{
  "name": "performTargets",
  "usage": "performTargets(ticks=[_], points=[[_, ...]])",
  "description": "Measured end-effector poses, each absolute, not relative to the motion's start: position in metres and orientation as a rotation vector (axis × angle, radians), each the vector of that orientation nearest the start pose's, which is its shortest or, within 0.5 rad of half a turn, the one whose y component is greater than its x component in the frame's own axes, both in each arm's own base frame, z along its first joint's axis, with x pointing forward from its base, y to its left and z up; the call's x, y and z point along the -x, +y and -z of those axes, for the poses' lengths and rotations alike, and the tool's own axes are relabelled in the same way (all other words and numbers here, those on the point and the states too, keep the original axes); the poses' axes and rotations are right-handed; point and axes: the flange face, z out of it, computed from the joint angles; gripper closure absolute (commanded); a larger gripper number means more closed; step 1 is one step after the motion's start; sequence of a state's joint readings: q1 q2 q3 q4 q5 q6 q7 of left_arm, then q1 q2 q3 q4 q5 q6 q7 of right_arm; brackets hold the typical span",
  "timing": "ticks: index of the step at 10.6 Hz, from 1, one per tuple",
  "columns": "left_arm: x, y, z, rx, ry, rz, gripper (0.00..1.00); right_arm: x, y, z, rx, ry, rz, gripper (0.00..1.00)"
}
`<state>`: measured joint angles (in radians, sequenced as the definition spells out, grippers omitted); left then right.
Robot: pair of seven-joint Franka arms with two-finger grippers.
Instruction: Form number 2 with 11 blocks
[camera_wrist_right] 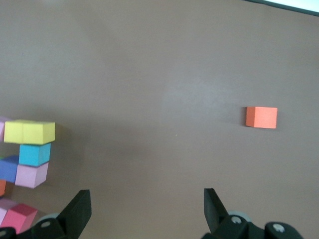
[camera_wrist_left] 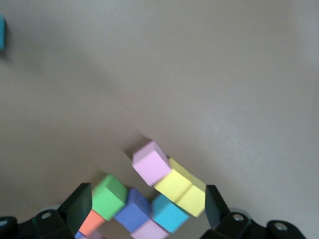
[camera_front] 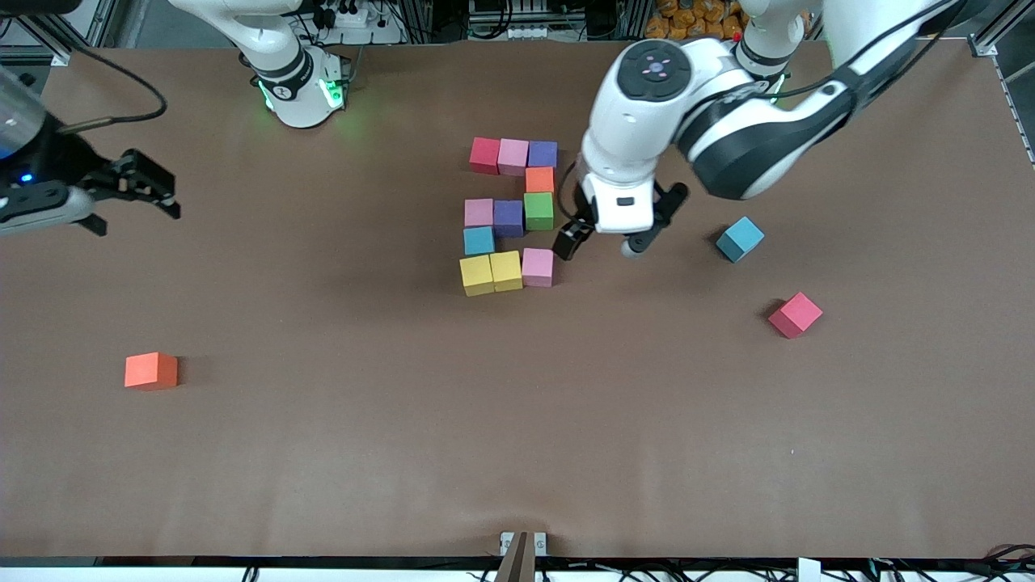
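With all eleven matte foam cubes (camera_front: 508, 218) placed, both left gripper (camera_front: 602, 241) and right gripper (camera_front: 137, 194), wide open and empty, were best lifted clear without nudging the blocky digit.

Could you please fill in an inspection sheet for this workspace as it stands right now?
Surface: brown table, bare around the blocks.
Job's things: number 2 laid out in eleven touching blocks at mid-table; its pink end block sits slightly askew.
Clutter: three loose blocks: orange block toward the right arm's end; blue block and red block toward the left arm's end.
Claws: left claw open, empty, high above the table near the pink end block; right claw open, empty, waiting over the table's edge.
Cables: black cable near the right arm.
Surroundings: metal frame along the table's edge.
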<state>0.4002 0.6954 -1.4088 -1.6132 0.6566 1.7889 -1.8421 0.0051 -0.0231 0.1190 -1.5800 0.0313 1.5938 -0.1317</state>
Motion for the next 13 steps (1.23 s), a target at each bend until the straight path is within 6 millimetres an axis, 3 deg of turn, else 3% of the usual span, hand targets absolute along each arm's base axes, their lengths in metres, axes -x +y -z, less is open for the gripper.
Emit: performTargets(ticks=[3, 9, 11, 13], points=[[-0.521, -0.357, -0.488, 3.076, -0.914, -0.032, 0.0, -0.538, 0.097, -0.621, 3.087, -0.471, 0.012, 0.0], [-0.543, -0.326, -0.506, 3.124, -0.624, -0.02, 0.0, -0.539, 0.09, -0.619, 3.097, -0.454, 0.007, 0.0], [-0.564, -0.316, -0.511, 3.071, -0.479, -0.036, 0.0, -0.542, 0.082, -0.62, 3.129, -0.327, 0.032, 0.0], [-0.573, -0.323, -0.504, 3.028, -0.296, -0.029, 0.0, -0.547, 0.083, -0.623, 3.14, -0.113, 0.111, 0.0]])
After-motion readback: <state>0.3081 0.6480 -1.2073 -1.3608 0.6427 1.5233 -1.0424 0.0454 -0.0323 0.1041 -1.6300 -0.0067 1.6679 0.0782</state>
